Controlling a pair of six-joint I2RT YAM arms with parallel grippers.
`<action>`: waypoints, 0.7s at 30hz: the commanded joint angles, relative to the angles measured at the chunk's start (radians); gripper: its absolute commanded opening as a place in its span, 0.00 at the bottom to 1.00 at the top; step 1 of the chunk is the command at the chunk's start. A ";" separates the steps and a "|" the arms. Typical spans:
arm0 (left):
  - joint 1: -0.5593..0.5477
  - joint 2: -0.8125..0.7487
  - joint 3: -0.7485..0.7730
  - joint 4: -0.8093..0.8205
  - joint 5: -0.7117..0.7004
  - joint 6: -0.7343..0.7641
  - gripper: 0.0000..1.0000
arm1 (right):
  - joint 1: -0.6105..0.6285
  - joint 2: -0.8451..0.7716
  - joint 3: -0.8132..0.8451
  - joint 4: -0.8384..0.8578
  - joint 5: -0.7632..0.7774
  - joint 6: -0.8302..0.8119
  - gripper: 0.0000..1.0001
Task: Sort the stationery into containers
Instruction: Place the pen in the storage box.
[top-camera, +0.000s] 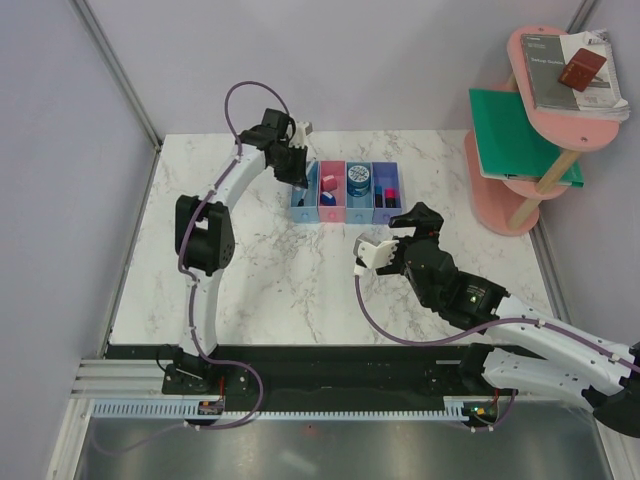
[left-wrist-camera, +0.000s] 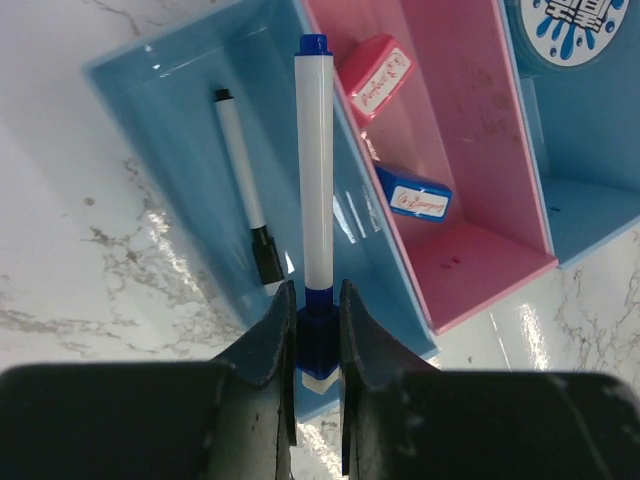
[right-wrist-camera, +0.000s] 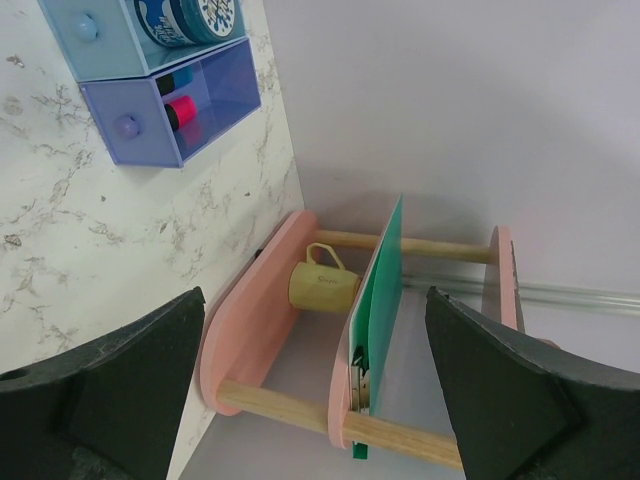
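Item: blue-capped white marker, 1 piece of the stationery.
Holder: my left gripper is clamped on it, with 1 finger on each side of its near blue end.
Position to gripper: the barrel runs straight out from between the jaws, away from the wrist. Nearly its whole length stands clear of the fingers.
Location: the marker is over the leftmost light blue bin, close along the wall shared with the pink bin. I cannot tell whether it hangs above the floor of the bin or touches it.
Neighbour: 1 thin pen lies in the same bin, just beside the marker and apart from it.
Handling, my judgement: the marker is light and stiff, with a smooth plastic barrel that is likely slippery. It should not be fragile.
Grip point, my judgement: the blue end gives the fingers a shoulder to sit against. An end hold leaves a long lever, so the far tip may swing or catch the bin wall.
Release, my judgement: the marker should drop flat beside the pen if the barrel is inside the walls first.
Right gripper: its jaws are spread wide and hold nothing. It is well apart from the row of 4 containers.
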 joint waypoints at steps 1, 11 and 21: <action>-0.037 0.035 0.074 0.028 -0.015 -0.053 0.02 | -0.003 -0.007 0.026 0.010 0.017 0.016 0.98; -0.041 0.066 0.069 0.028 -0.049 -0.047 0.02 | -0.003 -0.014 0.015 0.010 0.010 0.025 0.98; -0.043 0.067 0.055 0.028 -0.081 -0.048 0.09 | -0.003 -0.026 0.007 0.009 0.012 0.025 0.98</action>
